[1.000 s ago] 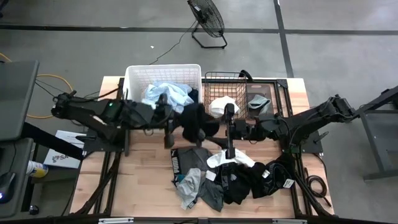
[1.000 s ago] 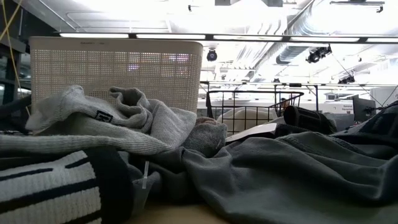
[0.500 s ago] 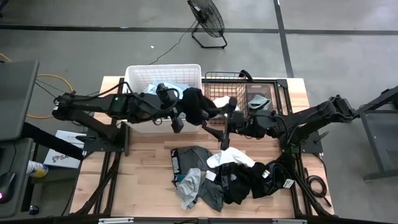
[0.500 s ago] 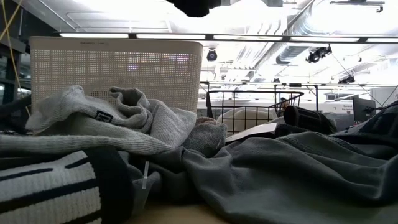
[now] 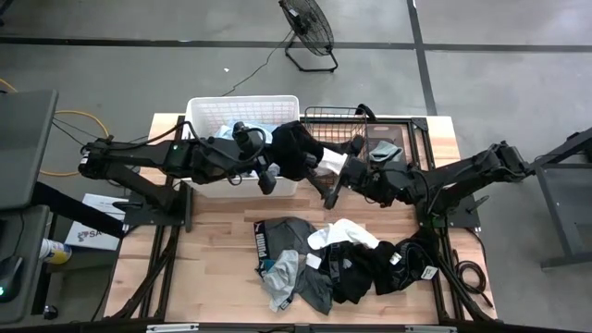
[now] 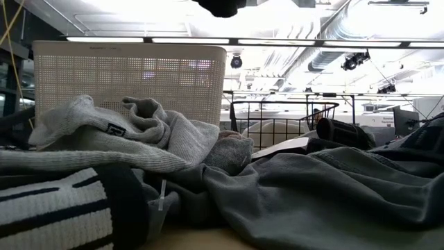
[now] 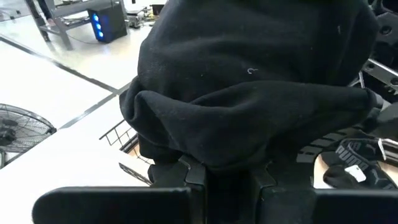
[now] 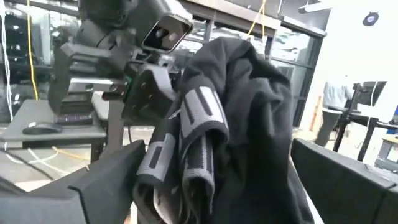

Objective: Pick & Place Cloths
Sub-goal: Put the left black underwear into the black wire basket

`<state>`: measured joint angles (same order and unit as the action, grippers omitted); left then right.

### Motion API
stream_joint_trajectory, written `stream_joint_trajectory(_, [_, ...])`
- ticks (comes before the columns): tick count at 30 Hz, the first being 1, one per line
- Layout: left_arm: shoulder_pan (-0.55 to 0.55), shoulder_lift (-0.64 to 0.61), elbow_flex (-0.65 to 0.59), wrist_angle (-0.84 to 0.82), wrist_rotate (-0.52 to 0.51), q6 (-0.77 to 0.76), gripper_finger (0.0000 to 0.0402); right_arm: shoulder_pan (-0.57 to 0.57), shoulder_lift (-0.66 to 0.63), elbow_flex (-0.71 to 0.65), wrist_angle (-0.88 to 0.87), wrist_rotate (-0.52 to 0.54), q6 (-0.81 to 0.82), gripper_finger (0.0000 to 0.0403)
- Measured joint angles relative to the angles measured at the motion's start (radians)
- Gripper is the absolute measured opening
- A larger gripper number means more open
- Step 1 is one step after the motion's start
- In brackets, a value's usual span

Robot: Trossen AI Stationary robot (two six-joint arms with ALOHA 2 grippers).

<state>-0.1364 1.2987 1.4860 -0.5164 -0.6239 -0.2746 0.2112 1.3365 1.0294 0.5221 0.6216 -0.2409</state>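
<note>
The left end effector [image 5: 269, 178] is clamped on a black cloth [image 5: 293, 151] at upper centre of the high view, beside the white tub [image 5: 242, 106]. The right end effector [image 5: 335, 181] stands apart just right of it; other cloths [image 5: 338, 261] lie on the bench [image 5: 208, 250] below

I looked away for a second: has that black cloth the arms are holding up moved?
Yes. The black cloth, gripped by the left end effector, has gone from over the bare table up to the gap between the white tub and the wire basket.
</note>
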Motion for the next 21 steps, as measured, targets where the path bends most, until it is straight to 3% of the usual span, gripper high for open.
stream_joint_trajectory(4, [0.000,0.008,0.000,0.005,0.026,0.002,0.0034,-0.050,0.008,0.000,0.012,-0.071,0.009,0.0399])
stream_joint_trajectory(13, [-0.001,0.054,0.000,0.136,0.212,0.091,0.0034,-0.129,0.029,0.000,-0.001,-0.338,0.190,0.0398])
stream_joint_trajectory(17, [-0.001,0.061,0.000,0.136,0.218,0.087,0.0034,-0.119,0.028,0.000,-0.002,-0.365,0.193,0.0386])
stream_joint_trajectory(21, [-0.001,0.065,0.000,0.132,0.218,0.086,0.0034,-0.098,0.026,0.000,-0.002,-0.366,0.195,0.0344])
